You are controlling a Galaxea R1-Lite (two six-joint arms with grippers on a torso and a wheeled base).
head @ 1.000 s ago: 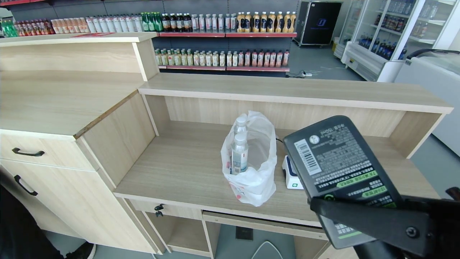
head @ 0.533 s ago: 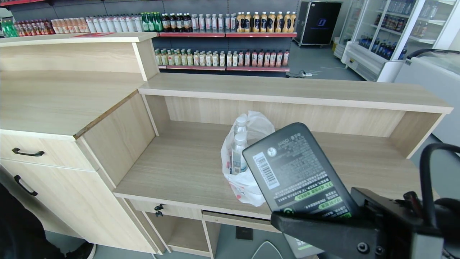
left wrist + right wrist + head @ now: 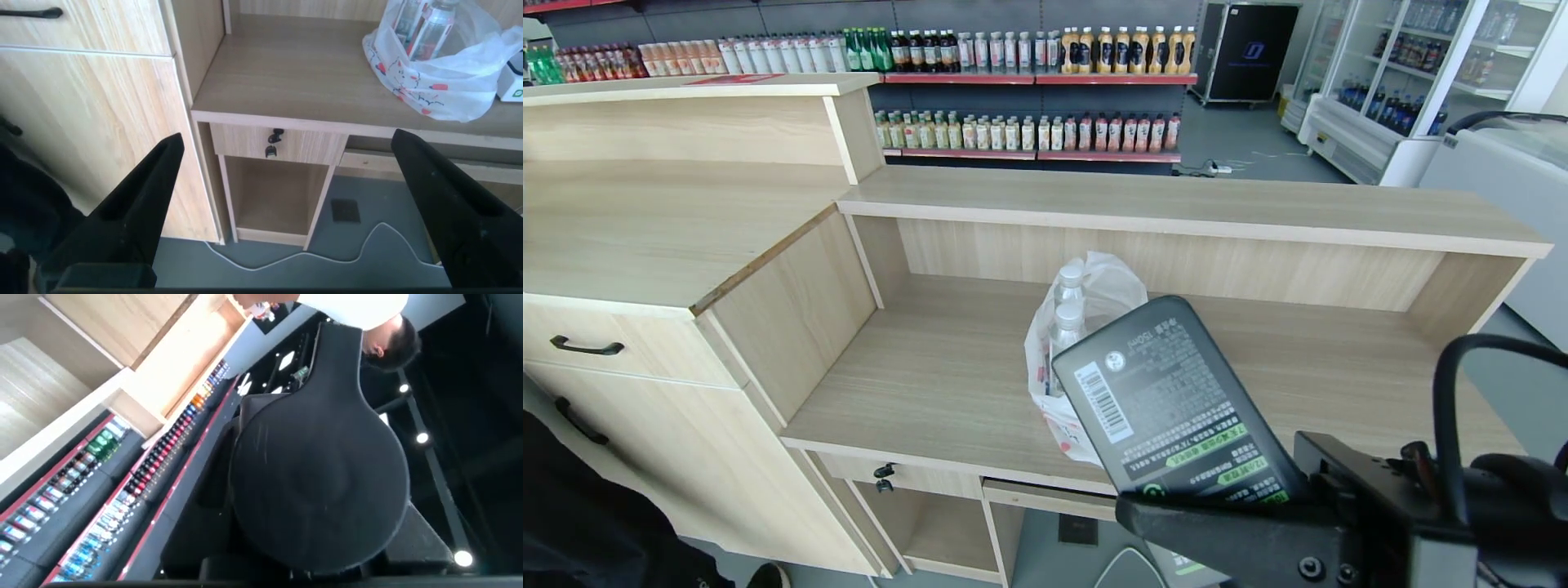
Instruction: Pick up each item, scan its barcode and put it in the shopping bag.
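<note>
Now right fingers (image 3: 1217,535) clamp the black pack (image 3: 1168,400) low down — left fingers (image 3: 139,212) apart.

Bottles (image 3: 1067,322) stand in the shopping bag (image 3: 1054,416) on the counter (image 3: 931,384), behind the flat pack (image 3: 1168,400).

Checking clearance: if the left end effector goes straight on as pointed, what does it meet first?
Probably the light wooden drawer front with a key in its lock; depth is unclear.

Head cam high, looking forward-down onto table (image 3: 947,384). Left wrist cam low, facing table front, sharing shopping bag (image 3: 441,73) with head. Right wrist cam close against black pack (image 3: 319,474), tilted upward.
</note>
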